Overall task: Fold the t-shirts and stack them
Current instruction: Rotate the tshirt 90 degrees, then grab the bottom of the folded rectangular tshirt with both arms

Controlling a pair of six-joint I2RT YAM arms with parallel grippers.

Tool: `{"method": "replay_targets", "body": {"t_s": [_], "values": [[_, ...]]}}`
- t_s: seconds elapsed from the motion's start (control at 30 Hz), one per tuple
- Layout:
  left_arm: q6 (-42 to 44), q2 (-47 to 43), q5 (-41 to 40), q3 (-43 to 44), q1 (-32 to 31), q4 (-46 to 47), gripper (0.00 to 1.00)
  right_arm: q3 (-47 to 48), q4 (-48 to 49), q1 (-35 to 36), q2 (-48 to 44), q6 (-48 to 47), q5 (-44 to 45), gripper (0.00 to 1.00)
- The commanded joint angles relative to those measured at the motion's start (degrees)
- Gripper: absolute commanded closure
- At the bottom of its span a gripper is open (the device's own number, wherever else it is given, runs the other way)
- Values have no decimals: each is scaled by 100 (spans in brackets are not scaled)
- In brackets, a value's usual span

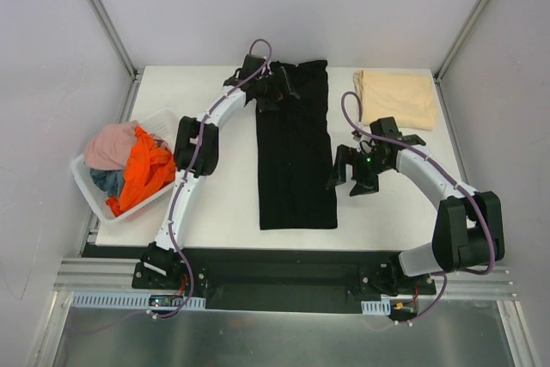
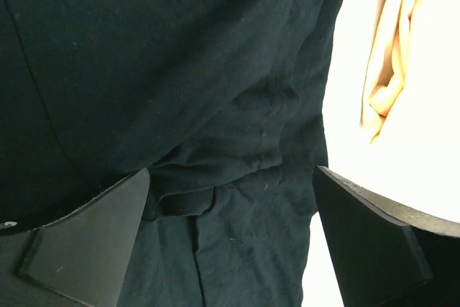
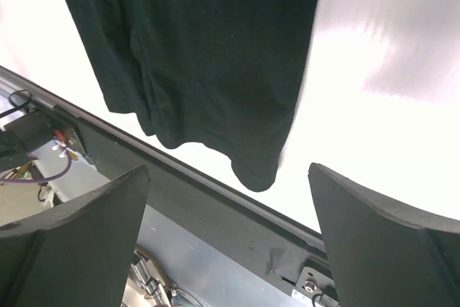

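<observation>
Left gripper — far out over black tee

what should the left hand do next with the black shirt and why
Probably lower and close on the far end of the black shirt: it lies as a long strip, and the open left hand hangs over that end with nothing gripped.

Matt black cloth t-shirt on a smooth white table.
</observation>
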Motion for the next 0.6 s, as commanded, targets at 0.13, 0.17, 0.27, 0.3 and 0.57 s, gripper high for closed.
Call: {"method": "replay_targets", "body": {"t_s": [0.13, 0.17, 0.27, 0.3, 0.57], "values": [[651, -1251, 324, -1183, 12, -351, 1, 118, 432, -58, 188, 136, -709, 3], [713, -1670, 324, -1376, -14, -351, 1, 92, 502, -67, 153, 179, -692, 4], [1003, -2558, 237, -2149, -198, -368, 1, 48, 407, -49, -5, 127, -621, 3], [1056, -2771, 193, -2569, -321, -394, 1, 30, 337, -40, -41, 14, -638, 3], [811, -5343, -229, -5637, -1139, -623, 1, -769, 46, 434, -568, 47, -226, 3]]}}
